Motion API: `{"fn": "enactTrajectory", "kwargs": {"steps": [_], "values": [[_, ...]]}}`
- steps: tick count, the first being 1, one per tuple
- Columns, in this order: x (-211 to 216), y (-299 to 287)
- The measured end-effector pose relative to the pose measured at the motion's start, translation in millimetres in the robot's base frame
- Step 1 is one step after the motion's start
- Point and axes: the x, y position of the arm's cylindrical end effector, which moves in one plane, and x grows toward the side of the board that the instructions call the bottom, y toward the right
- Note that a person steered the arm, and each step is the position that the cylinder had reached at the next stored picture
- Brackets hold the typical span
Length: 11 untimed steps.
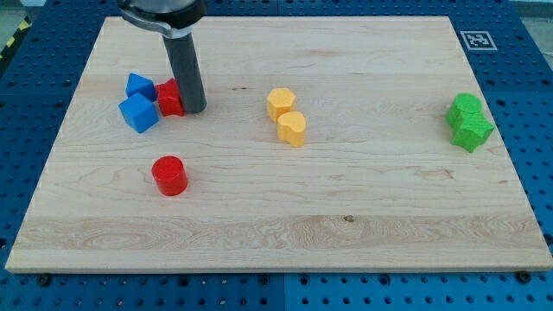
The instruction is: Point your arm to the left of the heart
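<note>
**Rod tip beside a red block, far from the yellow pair**

On the pale wooden board (pixel 346 225), nearest is a red cylinder (pixel 170 175). Beyond it, two blue blocks (pixel 138 113) (pixel 140 85) adjoin a red block (pixel 169 98); my tip (pixel 194 109) touches its right side. The yellow heart (pixel 292 129), below a yellow block (pixel 280 103), sits well right. There is no gripper.

1. The only sign on show is a small black-and-white square marker (pixel 476 40), of the fiducial sort, printed on the blue surface just outside the wooden board (pixel 346 216) toward the view's top right. Its pattern is too small to make out in any detail.
2. No letters, numbers or brand names can be read on the board, on any of the blocks, or on the blue surface (pixel 536 104) around the board.
</note>
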Motion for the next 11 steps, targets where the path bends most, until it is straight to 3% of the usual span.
{"fn": "enactTrajectory", "kwargs": {"steps": [1,3,11], "values": [[10.2,33.5],[73.5,37.0],[72.3,40.8]]}}
